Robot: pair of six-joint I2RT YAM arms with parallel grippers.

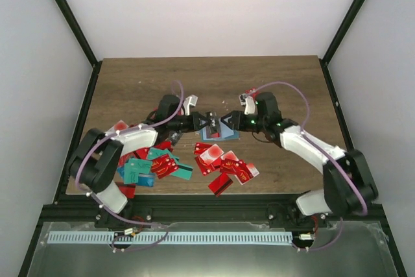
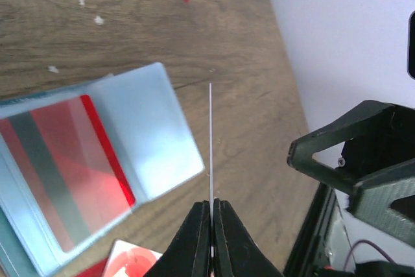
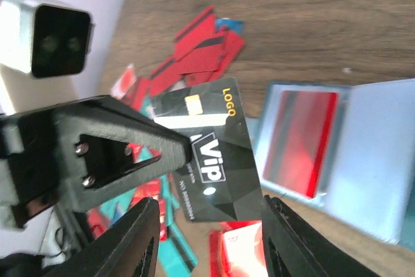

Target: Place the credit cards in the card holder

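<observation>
Now | left gripper (image 2: 212, 207) clamping the black card (image 3: 209, 160) on edge | right gripper (image 3: 211, 209) hanging with jaws apart, gripping nothing | wallet (image 1: 224, 136) lying open at 6 o'clock of both | risk: card pivoting in the thin pinch, missing the pocket

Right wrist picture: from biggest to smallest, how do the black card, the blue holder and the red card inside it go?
1. card holder
2. black card, though it is nearer the camera, so this is unsure
3. red card
</observation>
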